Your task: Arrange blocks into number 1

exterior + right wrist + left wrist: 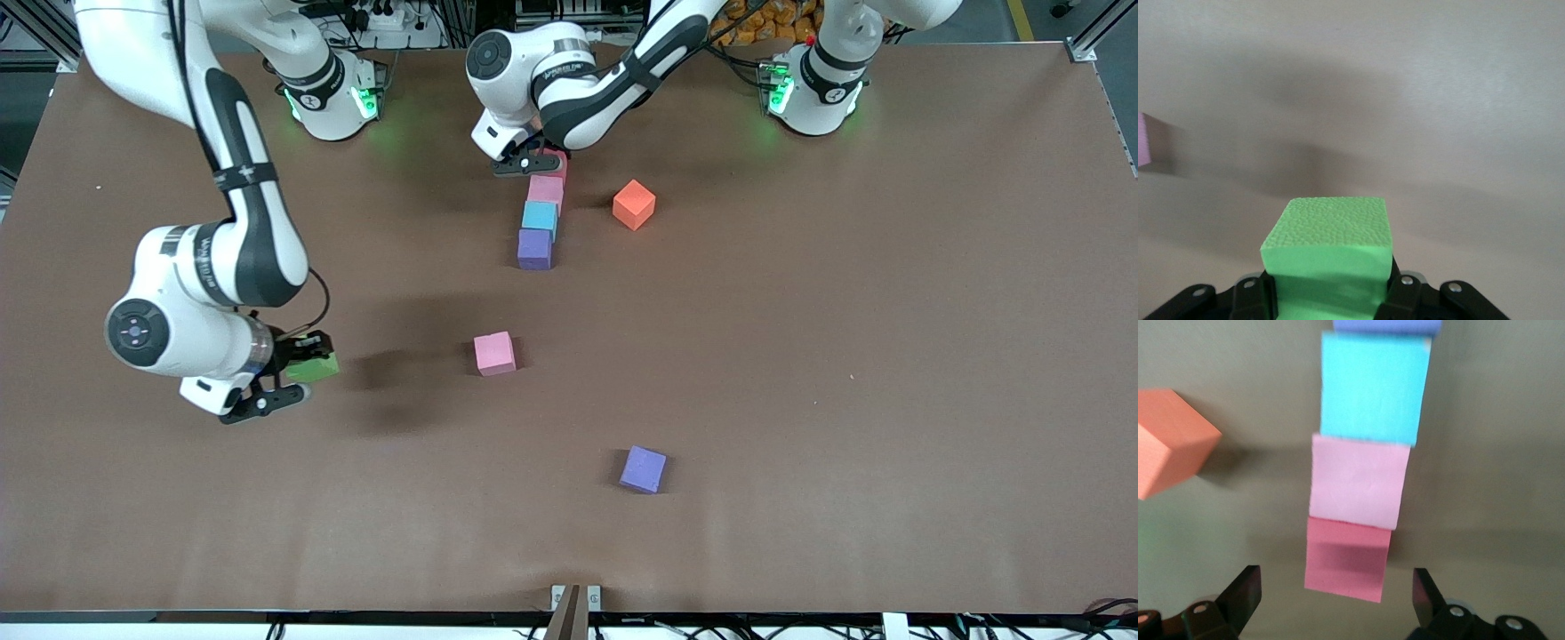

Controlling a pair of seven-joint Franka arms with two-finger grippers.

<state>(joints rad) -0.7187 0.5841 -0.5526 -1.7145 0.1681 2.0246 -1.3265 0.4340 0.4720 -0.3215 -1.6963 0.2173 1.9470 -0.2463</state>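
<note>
I log the right gripper [1331, 293] pinching the green foam cube [1328, 250]; only the left wrist view shows the left gripper [1338, 600] spread well above the crimson foam cube [1347, 559].

Block count: 8 total
- 2 purple: purple block in the line [534, 249], loose purple block [643, 468] nearest the front camera
- 2 light pink: line pink block [545, 188], loose pink block [494, 353]
- 1 sky blue block [539, 217]
- 1 crimson block [1347, 560]
- 1 orange block [633, 204]
- 1 green block [1328, 250]

Arms: 2, grippers: 2
</note>
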